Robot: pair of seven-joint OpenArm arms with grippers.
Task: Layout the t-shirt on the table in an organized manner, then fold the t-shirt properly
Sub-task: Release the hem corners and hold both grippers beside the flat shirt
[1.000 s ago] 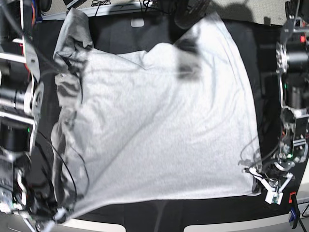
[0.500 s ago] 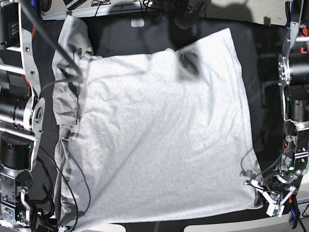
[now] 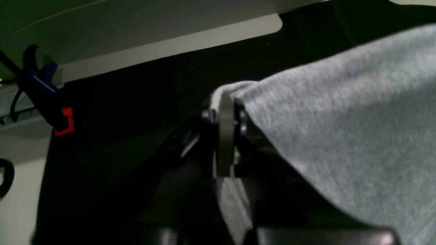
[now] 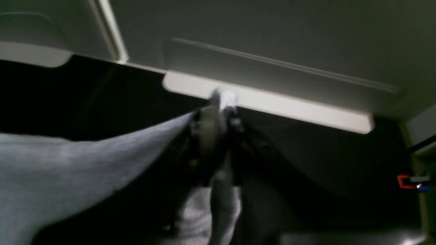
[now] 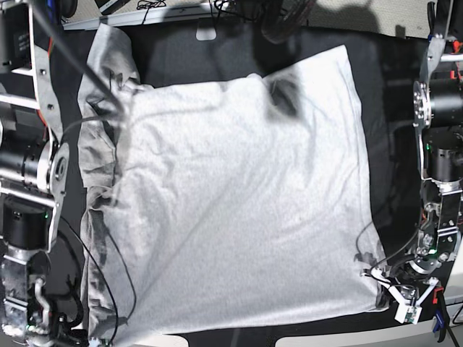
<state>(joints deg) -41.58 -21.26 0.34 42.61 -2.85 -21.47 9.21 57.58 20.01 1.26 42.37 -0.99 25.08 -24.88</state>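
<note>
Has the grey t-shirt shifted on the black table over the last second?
Yes. The t-shirt has slid toward the base view's near edge: its bottom-left corner now overhangs the table edge, and its top-right corner sits lower.

Grey floor (image 5: 376,18) beyond the far edge; black cables (image 5: 155,9) trail there; dim light.

T-shirt (image 5: 239,202) now flatter, left edge pulled toward near table (image 5: 170,54) edge.

A blue clamp with a red tip (image 3: 44,98) grips the tabletop edge, black cables (image 5: 155,9) lie along the far side, and another clamp (image 4: 410,181) shows dimly.
</note>
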